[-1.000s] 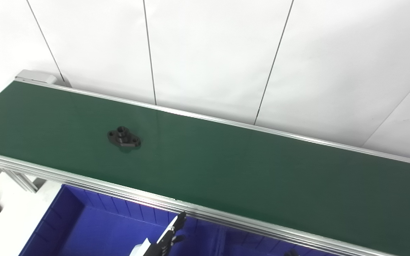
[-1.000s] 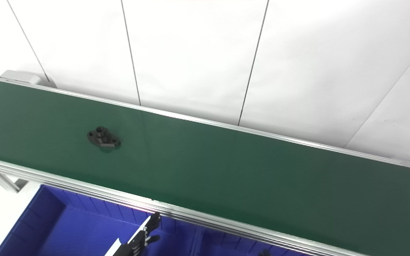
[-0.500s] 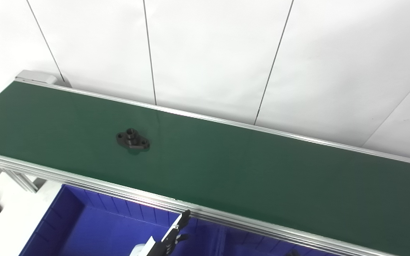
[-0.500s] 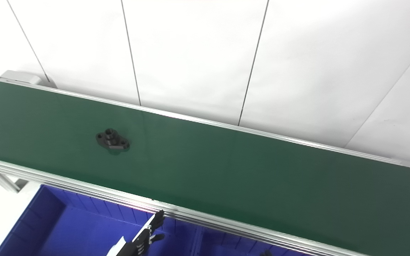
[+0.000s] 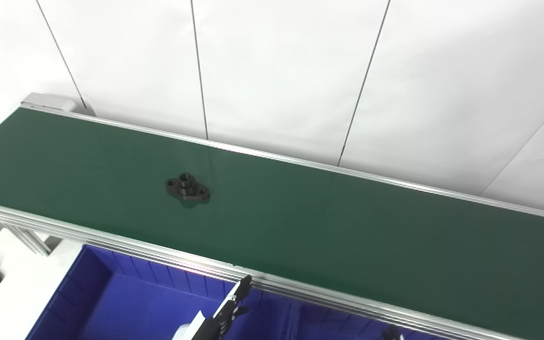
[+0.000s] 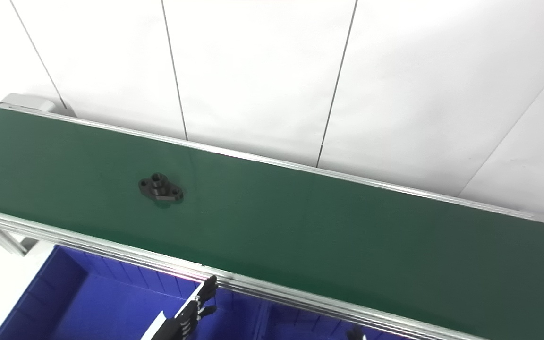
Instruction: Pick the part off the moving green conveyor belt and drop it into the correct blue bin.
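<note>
Black flanged part [image 5: 187, 188] sits flat on green belt [image 5: 324, 222], left of centre. Left hand [image 5: 228, 310], fingers apart and empty, at 5 o'clock from it, over blue bin [image 5: 125, 302]. Right hand [image 5: 393, 333] barely visible; can't tell its state.

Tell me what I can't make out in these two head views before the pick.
- Right hand: only a dark tip at the bottom edge in both views; open or shut unknown.
- Left hand: palm cut off by the bottom edge.
- Blue bin: near part cropped; far wall behind the conveyor rail.
- Black flanged part: underside hidden.
</note>
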